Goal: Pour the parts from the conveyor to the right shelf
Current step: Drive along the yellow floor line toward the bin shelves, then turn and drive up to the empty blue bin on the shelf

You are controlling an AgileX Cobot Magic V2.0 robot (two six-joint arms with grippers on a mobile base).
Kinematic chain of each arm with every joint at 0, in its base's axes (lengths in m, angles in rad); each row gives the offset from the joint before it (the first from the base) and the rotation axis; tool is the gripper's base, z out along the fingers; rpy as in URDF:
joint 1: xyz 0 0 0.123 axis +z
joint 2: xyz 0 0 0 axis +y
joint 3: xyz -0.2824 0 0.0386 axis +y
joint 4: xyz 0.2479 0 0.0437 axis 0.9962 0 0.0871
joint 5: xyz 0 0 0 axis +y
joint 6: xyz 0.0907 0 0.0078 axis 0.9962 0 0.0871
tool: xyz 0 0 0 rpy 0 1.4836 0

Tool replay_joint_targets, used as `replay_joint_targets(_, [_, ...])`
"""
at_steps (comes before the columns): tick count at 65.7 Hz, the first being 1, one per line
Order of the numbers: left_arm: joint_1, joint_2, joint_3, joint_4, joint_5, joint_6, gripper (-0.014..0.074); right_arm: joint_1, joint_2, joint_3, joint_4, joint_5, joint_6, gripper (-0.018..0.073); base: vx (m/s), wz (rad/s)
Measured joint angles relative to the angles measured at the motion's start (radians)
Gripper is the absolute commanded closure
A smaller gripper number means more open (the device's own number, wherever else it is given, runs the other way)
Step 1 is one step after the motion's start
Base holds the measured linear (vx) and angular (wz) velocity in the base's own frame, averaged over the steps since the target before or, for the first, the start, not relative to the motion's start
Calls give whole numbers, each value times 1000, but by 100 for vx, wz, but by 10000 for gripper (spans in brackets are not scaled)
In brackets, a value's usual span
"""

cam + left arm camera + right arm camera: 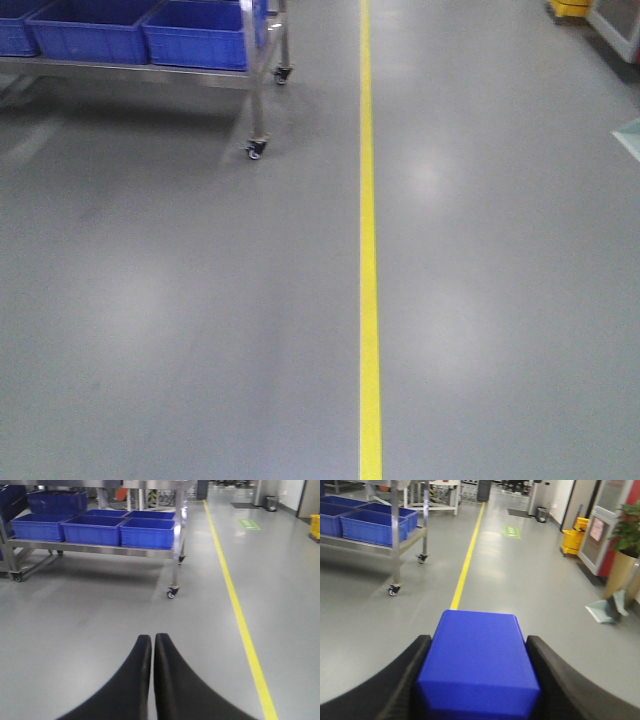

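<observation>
Right claw [479, 642] clamps the blue part [477, 670], visible only in its wrist view; left claw [152, 639] is closed, empty.

Glossy grey floor [200, 300] carrying everything; yellow line [369, 300] running straight along it. Right shelf [175, 570] standing on floor left of yellow line, resting on small casters [171, 594]. Blue crates [147, 532] sitting side by side on shelf's steel deck. Green floor marking [249, 524] lying right of line. Yellow mop bucket [572, 539] standing on floor well right of line.
</observation>
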Motion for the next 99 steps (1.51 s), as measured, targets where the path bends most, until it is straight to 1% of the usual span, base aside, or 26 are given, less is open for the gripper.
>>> replay_joint_targets(54, [0, 0, 0, 0, 0, 0, 603, 0, 0, 0, 0, 0, 0, 564, 68, 34])
replay_joint_targets(99, [0, 0, 0, 0, 0, 0, 603, 0, 0, 0, 0, 0, 0, 564, 68, 55])
